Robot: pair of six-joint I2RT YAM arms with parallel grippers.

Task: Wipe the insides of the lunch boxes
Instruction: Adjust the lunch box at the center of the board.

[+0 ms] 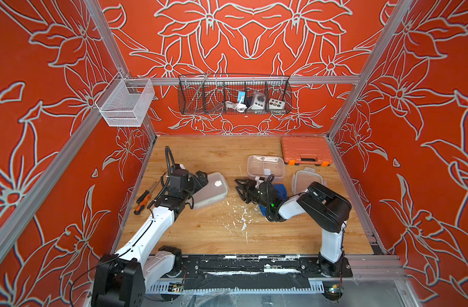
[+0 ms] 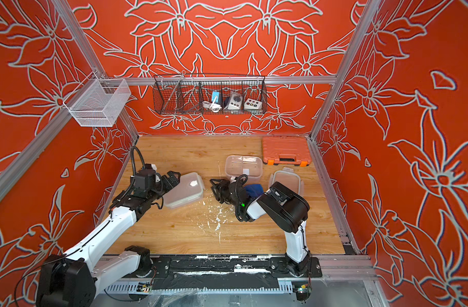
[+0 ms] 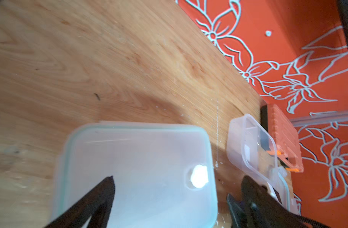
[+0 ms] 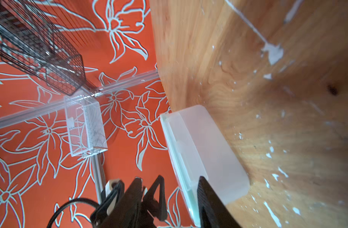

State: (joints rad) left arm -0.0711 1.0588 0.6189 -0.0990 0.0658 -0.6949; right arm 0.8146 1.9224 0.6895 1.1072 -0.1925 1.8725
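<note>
A lunch box (image 1: pixel 266 166) (image 2: pixel 243 165) with a divider and a white label stands open at mid-table. The other lunch box (image 1: pixel 214 191) (image 2: pixel 186 191) (image 3: pixel 141 173) (image 4: pixel 210 150) lies left of it under a frosted, teal-rimmed lid. My left gripper (image 1: pixel 202 179) (image 2: pixel 173 176) (image 3: pixel 177 185) hangs open at that box's left end, one finger over the lid and one beyond its edge. Just right of it my right gripper (image 1: pixel 238 188) (image 2: pixel 213 187) (image 4: pixel 170 181) is open and holds nothing. A blue cloth (image 1: pixel 280 189) (image 2: pixel 255 189) lies partly hidden under the right wrist.
A loose clear lid (image 1: pixel 306 179) with snap flaps lies right of the cloth. An orange tool case (image 1: pixel 304 150) sits at the back right, a screwdriver (image 1: pixel 142 198) by the left wall. White flecks (image 1: pixel 241 218) dot the wood. Wire baskets (image 1: pixel 234 94) hang on the back and left walls.
</note>
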